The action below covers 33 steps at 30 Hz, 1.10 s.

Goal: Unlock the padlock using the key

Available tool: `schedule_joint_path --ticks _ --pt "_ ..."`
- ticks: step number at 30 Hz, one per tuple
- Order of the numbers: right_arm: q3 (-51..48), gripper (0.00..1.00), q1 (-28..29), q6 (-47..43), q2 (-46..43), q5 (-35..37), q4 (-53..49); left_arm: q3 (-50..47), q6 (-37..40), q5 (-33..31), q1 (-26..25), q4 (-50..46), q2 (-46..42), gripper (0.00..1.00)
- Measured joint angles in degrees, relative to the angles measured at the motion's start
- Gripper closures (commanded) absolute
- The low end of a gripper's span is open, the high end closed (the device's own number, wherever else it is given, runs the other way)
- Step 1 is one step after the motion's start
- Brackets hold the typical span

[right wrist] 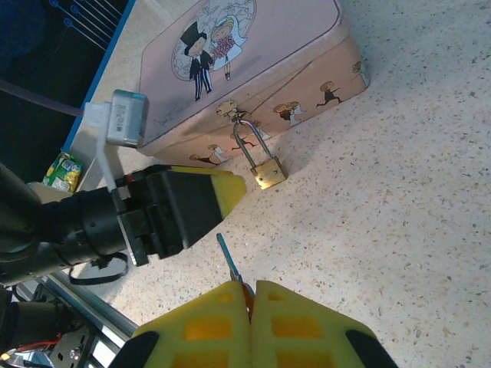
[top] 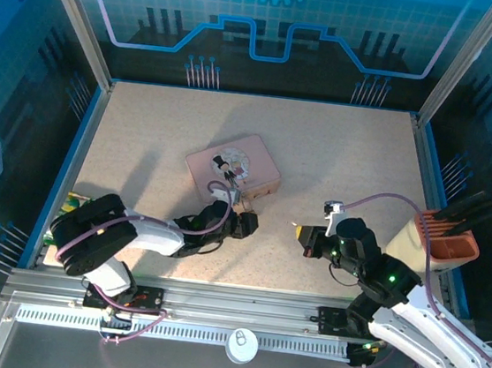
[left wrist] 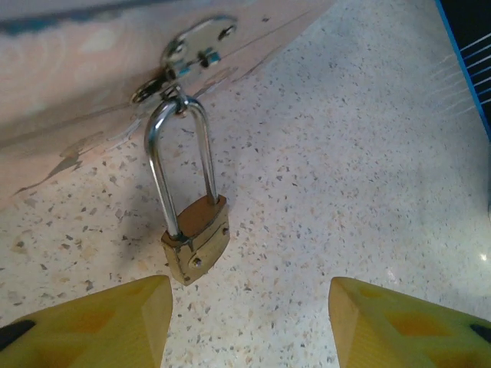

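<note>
Left gripper [left wrist: 249, 307] is hovering with jaws spread, just short of the padlock [left wrist: 197, 239], not touching it. Padlock is hanging off the tin [right wrist: 253, 77] hasp [left wrist: 192, 42], body lying on the table [left wrist: 345, 192]. Right gripper [right wrist: 252, 295] is pinching the key [right wrist: 228, 257] nearby.

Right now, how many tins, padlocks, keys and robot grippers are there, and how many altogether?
tin: 1
padlock: 1
key: 1
grippers: 2 (left gripper, right gripper)
Total: 5
</note>
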Motion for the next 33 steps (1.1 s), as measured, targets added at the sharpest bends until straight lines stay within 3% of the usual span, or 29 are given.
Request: schedule_joint_path --ticks 12,33 --pt "-1.46 1.00 0.00 0.90 -2.21 -0.02 0.11 0.24 -3.19 -5.40 0.00 3.98 5.35 0.44" --pt "-4.07 1.00 0.00 2.95 -2.91 -1.36 0.98 4.83 -3.69 -7.69 0.76 6.40 11.63 0.69"
